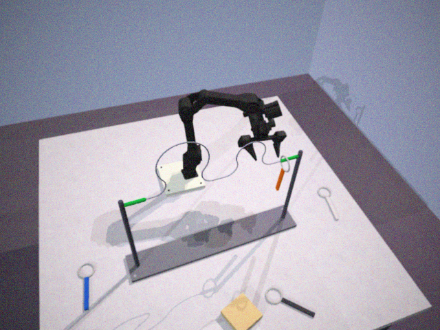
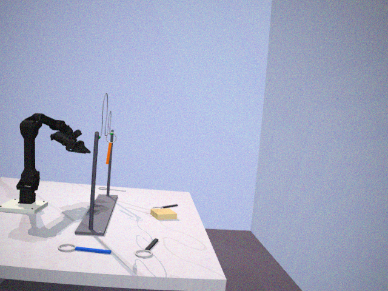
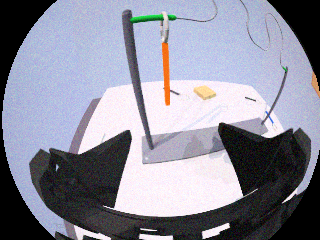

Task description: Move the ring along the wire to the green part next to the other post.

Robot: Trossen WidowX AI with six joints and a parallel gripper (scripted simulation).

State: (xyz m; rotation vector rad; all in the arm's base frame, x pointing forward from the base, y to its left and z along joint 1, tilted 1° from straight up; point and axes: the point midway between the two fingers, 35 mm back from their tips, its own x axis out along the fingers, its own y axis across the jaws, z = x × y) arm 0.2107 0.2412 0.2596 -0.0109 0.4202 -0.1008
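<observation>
Your top view looks steeply down across desk (image 1: 89, 159) (image 2: 46, 271) (image 3: 170, 195); exterior, side-on, farther back; wrist, close behind tool (image 1: 266, 150) (image 2: 90, 152) (image 3: 175, 129), faces posts. All share wire stand (image 1: 159, 260) (image 2: 89, 227) (image 3: 175, 150).

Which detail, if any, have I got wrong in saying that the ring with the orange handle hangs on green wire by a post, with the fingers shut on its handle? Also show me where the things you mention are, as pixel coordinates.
The fingers (image 1: 267, 158) (image 2: 90, 152) are wrong: the wrist view shows them open, apart from the orange handle (image 1: 280, 179) (image 2: 108, 153) (image 3: 166, 75). The rest stands.
</observation>
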